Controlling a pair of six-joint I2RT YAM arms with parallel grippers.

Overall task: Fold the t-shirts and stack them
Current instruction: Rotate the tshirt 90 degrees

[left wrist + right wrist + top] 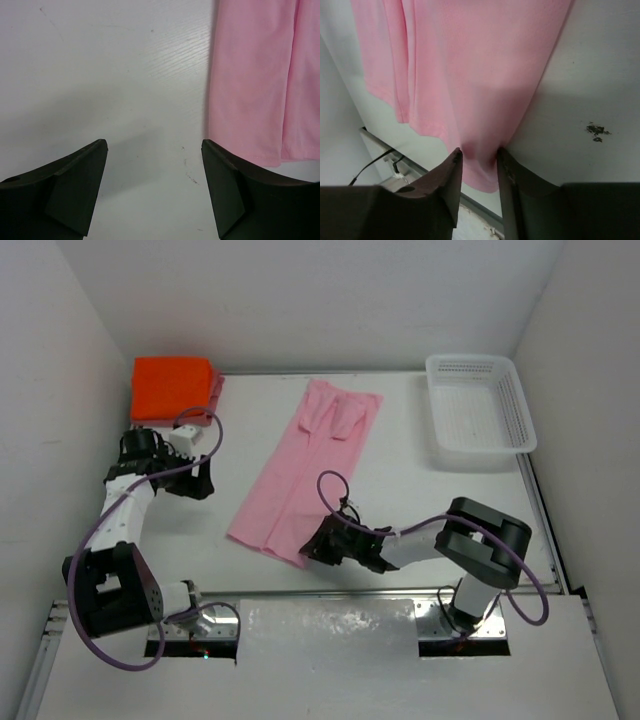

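Now we see the light pink t-shirt [300, 465] lying flat on the white bench [400, 490], folded lengthwise into a long strip. The strip runs on a slant, its sleeve end toward the back wall and its hem end toward the arms.

At the near corner of that hem sits the right claw [479, 152]. Its two dark fingers are drawn close together, with a pucker of pink cloth caught between them. From the wrist view the shirt spreads away from the pinch, and a second folded layer shows along one side. Just off the shirt's edge on the other side, the bench carries a small dark mark [595, 131].

Left of the pink shirt, the left claw [154, 142] hovers over bare bench with its fingers spread wide and nothing between them. In its wrist view the shirt's hem corner lies just beyond the right-hand finger, apart from it.

Farther left of the pink shirt, in the back corner, the bright orange t-shirt [172, 385] rests folded into a square. It sits on top of the rose-red t-shirt [216, 390], of which we see only a thin edge. To the pink shirt's right, well apart from it and by the back wall, stands the white perforated basket [478, 410].
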